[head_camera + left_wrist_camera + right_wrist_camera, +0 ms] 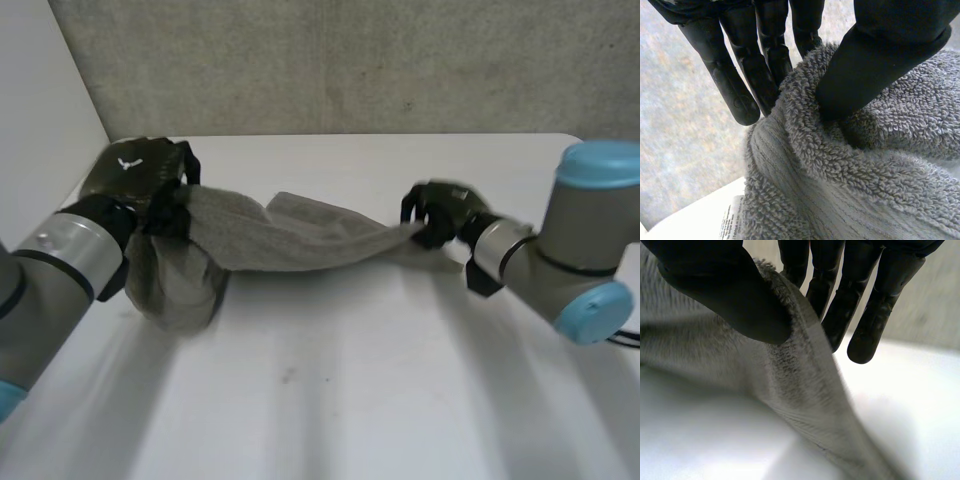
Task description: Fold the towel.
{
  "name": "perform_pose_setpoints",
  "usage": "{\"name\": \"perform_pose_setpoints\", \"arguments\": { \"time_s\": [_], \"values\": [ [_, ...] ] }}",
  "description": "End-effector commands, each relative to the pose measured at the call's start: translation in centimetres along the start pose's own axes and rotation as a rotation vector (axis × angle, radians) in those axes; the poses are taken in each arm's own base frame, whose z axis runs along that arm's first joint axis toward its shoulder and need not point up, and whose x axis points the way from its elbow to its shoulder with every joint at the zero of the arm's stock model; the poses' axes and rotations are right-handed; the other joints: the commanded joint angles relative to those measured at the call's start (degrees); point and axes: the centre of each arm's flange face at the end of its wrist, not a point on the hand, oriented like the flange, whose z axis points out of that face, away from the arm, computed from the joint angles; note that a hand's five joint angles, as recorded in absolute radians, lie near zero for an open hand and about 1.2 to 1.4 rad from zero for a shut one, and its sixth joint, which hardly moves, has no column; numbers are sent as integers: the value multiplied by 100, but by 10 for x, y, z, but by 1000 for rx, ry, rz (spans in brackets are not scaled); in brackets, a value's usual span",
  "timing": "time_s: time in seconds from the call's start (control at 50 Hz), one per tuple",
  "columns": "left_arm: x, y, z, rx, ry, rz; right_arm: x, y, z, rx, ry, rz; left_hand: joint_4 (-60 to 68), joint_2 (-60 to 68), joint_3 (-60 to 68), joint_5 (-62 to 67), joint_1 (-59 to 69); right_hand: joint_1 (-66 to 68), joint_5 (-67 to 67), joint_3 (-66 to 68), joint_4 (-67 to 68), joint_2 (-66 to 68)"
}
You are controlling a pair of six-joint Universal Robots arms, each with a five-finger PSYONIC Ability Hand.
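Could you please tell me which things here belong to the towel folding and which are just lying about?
Part of the job:
towel, stretched between the hands
left hand, pinching one end
right hand, pinching the other end

Not part of it:
table
wall behind it

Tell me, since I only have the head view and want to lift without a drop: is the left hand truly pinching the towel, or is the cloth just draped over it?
Observer: Pinching. In the left wrist view the left hand has its thumb pressing a rolled edge of the towel against its fingers.
Operator: And the right hand?
Observer: In the right wrist view the right hand has its thumb clamping a hemmed edge against its fingers.
Operator: Anything else near the left hand?
Observer: A white printed label sticks out beside the towel, past the fingertips.
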Motion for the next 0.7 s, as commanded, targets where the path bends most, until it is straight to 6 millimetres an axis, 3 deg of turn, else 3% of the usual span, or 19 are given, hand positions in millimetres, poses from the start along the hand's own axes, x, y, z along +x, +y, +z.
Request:
{"name": "perform_pose_setpoints", "arguments": {
  "time_s": [0.02,0.06,0.14,0.26,0.38,0.48,0.7],
  "values": [
    [2,25,21,-46,16,-6,-9,-76,-34,246,9,-100,1024,1047,1047,1330,1489,70,1108,1061,1054,1077],
    [3,38,21,-89,19,-12,-20,-98,-50,327,-2,-158,1024,1047,1047,1330,1489,70,1108,1061,1054,1077],
    [8,53,14,-145,30,-21,-25,-95,-56,321,1,-227,543,566,566,849,1009,70,1108,1061,1054,1077],
    [26,83,-14,-266,92,-36,-28,-69,-64,191,27,-419,-1575,-1552,-1552,-1270,-1110,70,1108,1061,1054,1077],
    [34,91,-28,-317,128,-38,-43,-30,-63,40,-5,-617,-2456,-2432,-2433,-2150,-1990,70,1108,1061,1054,1077],
    [28,66,-38,-304,116,-34,-38,-21,-62,-3,33,-634,-3917,-3894,-3894,-3611,-3451,70,1108,1061,1054,1077],
    [16,14,-14,-139,87,-13,-36,5,-70,-82,13,-615,-3869,-3846,-3846,-3564,-3404,70,1108,1061,1054,1077]
  ]
}}
